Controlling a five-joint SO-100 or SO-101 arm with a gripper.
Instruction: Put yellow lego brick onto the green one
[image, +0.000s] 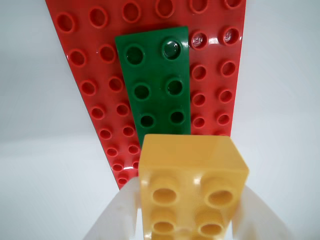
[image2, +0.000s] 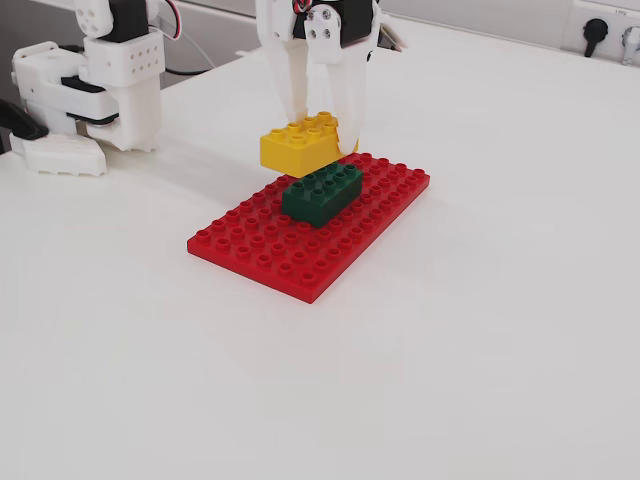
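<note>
The yellow lego brick (image2: 298, 145) hangs in my white gripper (image2: 322, 128), studs up, just above the far end of the green brick (image2: 321, 193). The two bricks look apart, with a thin gap between them. The green brick stands studs up on the flat red baseplate (image2: 270, 250). In the wrist view the yellow brick (image: 192, 185) fills the bottom between my two white fingers (image: 117, 215), and the green brick (image: 156, 82) lies ahead of it on the red plate (image: 95, 75). The gripper is shut on the yellow brick.
The arm's white base and motors (image2: 95, 80) stand at the back left of the white table (image2: 450, 350). A wall socket (image2: 600, 30) is at the back right. The red plate's studs surround the green brick.
</note>
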